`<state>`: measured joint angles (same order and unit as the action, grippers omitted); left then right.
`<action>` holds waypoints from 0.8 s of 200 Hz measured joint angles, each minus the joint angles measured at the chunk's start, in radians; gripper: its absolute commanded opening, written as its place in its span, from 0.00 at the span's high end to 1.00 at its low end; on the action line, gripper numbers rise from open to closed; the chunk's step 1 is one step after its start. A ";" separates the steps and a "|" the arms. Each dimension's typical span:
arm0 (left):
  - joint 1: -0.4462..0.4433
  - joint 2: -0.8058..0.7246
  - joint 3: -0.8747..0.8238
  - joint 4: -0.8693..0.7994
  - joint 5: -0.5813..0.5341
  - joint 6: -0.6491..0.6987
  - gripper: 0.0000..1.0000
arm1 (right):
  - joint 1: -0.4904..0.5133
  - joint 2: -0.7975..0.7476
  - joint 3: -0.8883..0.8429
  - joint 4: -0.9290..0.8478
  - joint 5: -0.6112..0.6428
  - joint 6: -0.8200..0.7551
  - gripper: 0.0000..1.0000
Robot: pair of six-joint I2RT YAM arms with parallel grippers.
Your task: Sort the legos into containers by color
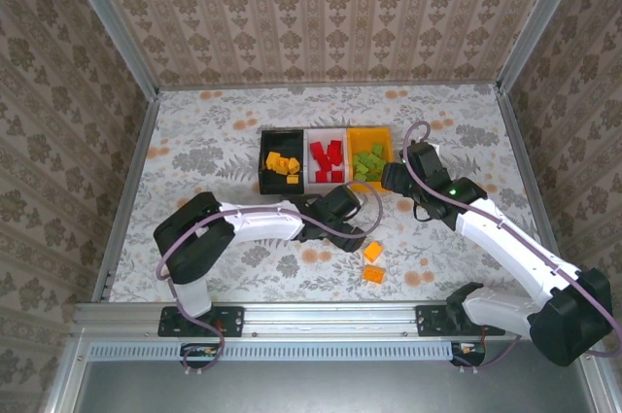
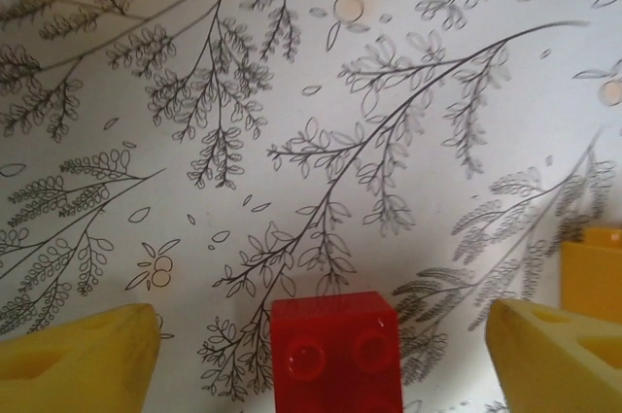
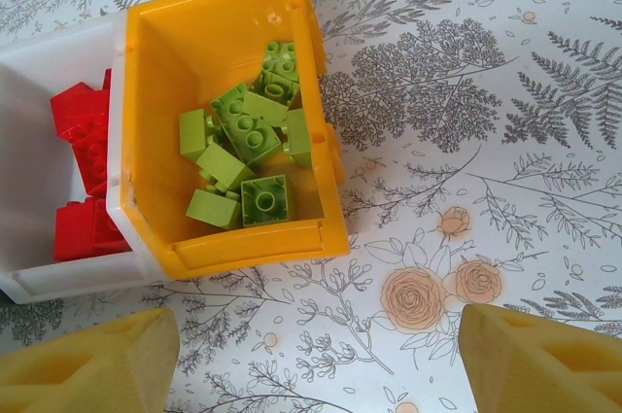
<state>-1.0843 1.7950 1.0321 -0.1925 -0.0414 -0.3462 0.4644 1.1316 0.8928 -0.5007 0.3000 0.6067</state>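
**A:** From above?
**B:** Three containers stand in a row. The black bin [image 1: 280,139] holds orange legos [image 1: 283,163], the white bin [image 1: 328,133] holds red legos [image 1: 328,162], and the orange bin [image 1: 369,134] holds green legos [image 1: 367,164]. Two loose orange bricks [image 1: 372,251] lie on the table [image 1: 214,141].

**A:** Left wrist?
**B:** The left gripper [image 2: 321,321] is released. A red brick [image 2: 335,355] sits between its fingers, touching neither. The cropped yellow block [image 2: 593,267] at the right edge is probably another lego.

**A:** Right wrist?
**B:** The right gripper [image 3: 319,335] is spread wide and holds nothing, near the orange bin's end.
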 measured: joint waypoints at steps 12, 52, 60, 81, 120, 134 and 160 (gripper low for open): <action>0.000 0.012 0.000 -0.005 0.000 -0.007 0.27 | 0.000 0.000 0.000 0.000 0.000 0.000 0.22; -0.004 0.016 -0.002 -0.014 0.000 -0.013 0.52 | -0.001 -0.005 0.000 -0.002 0.000 0.000 0.22; -0.006 0.016 -0.005 -0.016 -0.001 -0.011 0.55 | -0.002 -0.006 0.000 -0.003 0.000 0.000 0.22; -0.009 0.014 -0.014 -0.013 -0.016 -0.010 0.60 | -0.007 -0.006 0.002 -0.005 0.000 0.000 0.22; -0.008 -0.077 -0.078 -0.032 -0.039 -0.013 0.63 | -0.011 -0.007 0.015 -0.005 0.000 0.000 0.22; 0.001 -0.147 -0.100 -0.050 -0.057 -0.013 0.64 | -0.011 -0.007 0.017 -0.004 0.000 0.001 0.22; 0.079 -0.312 -0.122 -0.068 -0.094 -0.013 0.64 | -0.011 -0.013 0.017 -0.005 0.000 0.003 0.22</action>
<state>-1.0058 1.4830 0.9100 -0.2604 -0.1356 -0.3592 0.4530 1.1187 0.9096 -0.5053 0.3000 0.6098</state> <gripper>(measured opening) 0.364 0.776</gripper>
